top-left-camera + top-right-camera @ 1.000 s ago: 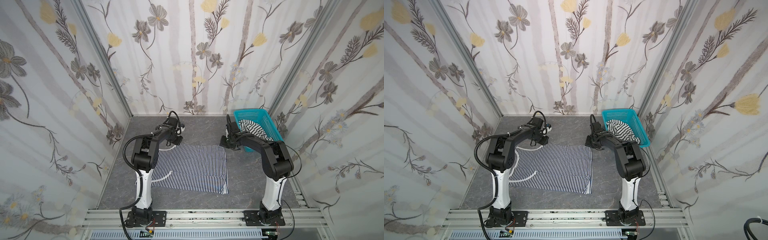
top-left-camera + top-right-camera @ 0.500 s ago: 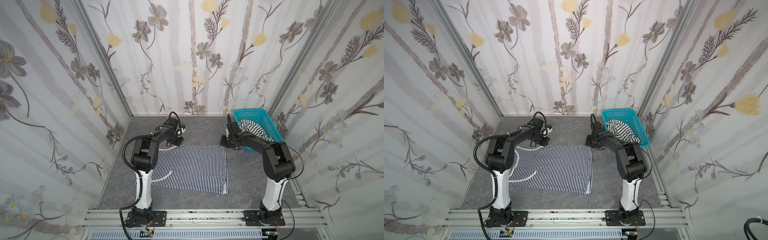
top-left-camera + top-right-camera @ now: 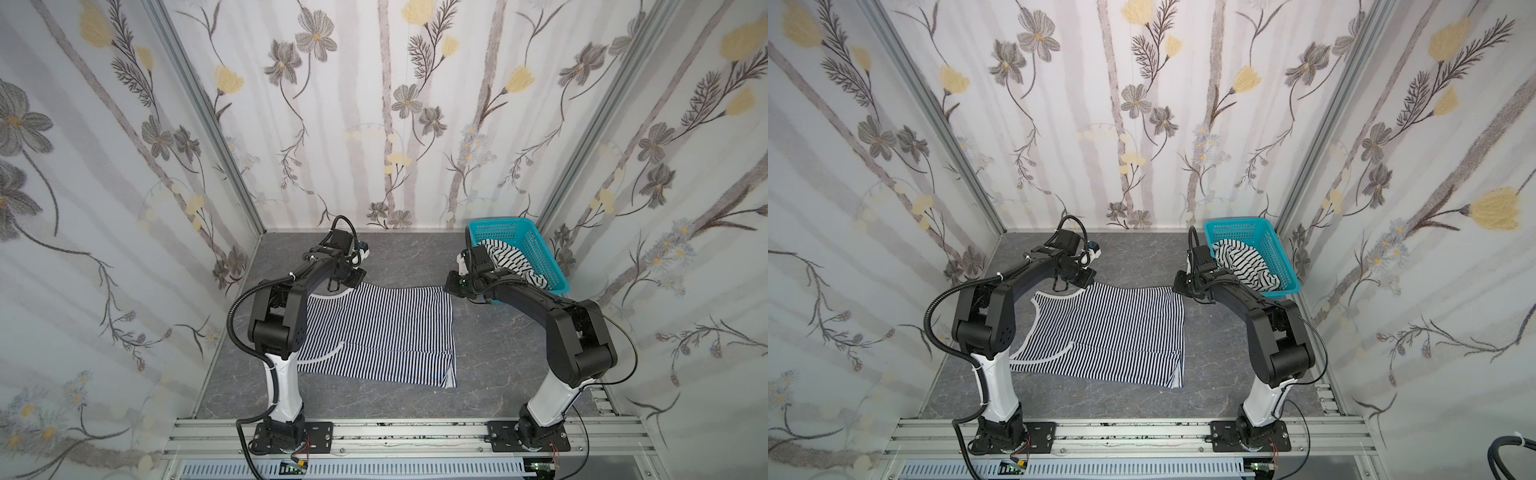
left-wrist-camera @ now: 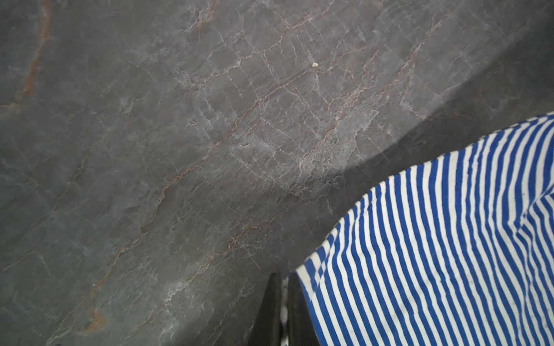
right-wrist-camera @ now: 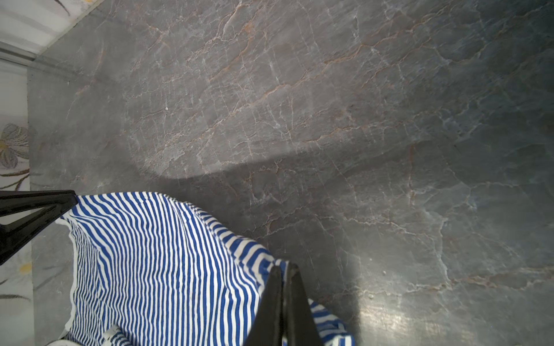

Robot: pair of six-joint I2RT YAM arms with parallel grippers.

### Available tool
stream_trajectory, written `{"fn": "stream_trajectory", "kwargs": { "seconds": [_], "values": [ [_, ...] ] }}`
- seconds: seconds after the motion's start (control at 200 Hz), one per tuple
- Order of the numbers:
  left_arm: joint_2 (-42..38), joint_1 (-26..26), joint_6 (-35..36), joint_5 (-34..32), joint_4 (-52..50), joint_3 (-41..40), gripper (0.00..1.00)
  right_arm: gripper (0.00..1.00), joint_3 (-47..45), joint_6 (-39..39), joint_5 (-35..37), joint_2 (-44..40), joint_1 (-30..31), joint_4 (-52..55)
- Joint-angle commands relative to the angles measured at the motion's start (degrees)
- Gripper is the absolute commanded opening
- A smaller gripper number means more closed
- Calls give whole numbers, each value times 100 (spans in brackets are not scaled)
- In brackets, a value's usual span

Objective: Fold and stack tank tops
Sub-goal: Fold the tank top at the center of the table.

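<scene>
Across the centre of both top views, a fine-striped top [image 3: 374, 332], navy and white, lies spread out on the grey marbled table [image 3: 498, 357] between my two arms. Its neckline faces the left of the frame and its hem faces the right.

Both grippers sit on its far edge, toward the upper middle of the frame. My left gripper [image 3: 334, 286] is clenched on the far corner at the strap side. The left wrist view shows a sliver of striped cloth pinched between its closed jaws. My right gripper [image 3: 451, 287] is clenched on the far corner at the hem side, and the right wrist view shows cloth gathered at its closed tips.

Toward the upper right of the frame, a teal basket [image 3: 498, 225] holds the wide-striped top [image 3: 511, 259], white and black, crumpled and not yet handled.

I judge this to be the first fold of the first garment, with the grips made and the fold not yet begun. The next move calls for raising both corners together and carrying them toward the near edge, low in the frame. The cloth needs to stay taut between the grippers so the two halves meet evenly.
</scene>
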State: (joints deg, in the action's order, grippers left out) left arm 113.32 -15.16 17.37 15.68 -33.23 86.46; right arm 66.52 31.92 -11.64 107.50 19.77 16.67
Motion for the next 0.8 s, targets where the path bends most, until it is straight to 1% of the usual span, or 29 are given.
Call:
{"fn": "stream_trajectory", "kwargs": {
  "seconds": [0.0, 0.255, 0.38, 0.405, 0.505, 0.635, 0.655, 0.795],
  "values": [
    [-233, 12, -40, 11, -46, -155, 0, 0, -236, 6, -66, -334, 58, -258],
    [-751, 30, 115, -26, -46, -836, 0, 0, -1123, 24, -56, -1232, 260, -269],
    [-1102, 41, 183, -25, -13, -1201, 0, 0, -1529, 18, 114, -1568, 391, -210],
    [-1173, 40, 195, -28, -2, -1417, 0, 0, -1620, 24, 130, -1659, 404, -201],
    [-1448, 48, 238, -51, 35, -1758, 0, 0, -2001, 103, 177, -2043, 438, -255],
    [-1660, 65, 316, -153, 79, -2138, 0, 0, -2292, 170, 137, -2215, 442, -356],
    [-1688, 72, 320, -168, 81, -2191, 0, 0, -2476, 181, 127, -2216, 450, -372],
    [-1923, 96, 294, -97, 137, -2532, 0, 0, -2682, 299, 110, -2242, 516, -440]
  ]
}}
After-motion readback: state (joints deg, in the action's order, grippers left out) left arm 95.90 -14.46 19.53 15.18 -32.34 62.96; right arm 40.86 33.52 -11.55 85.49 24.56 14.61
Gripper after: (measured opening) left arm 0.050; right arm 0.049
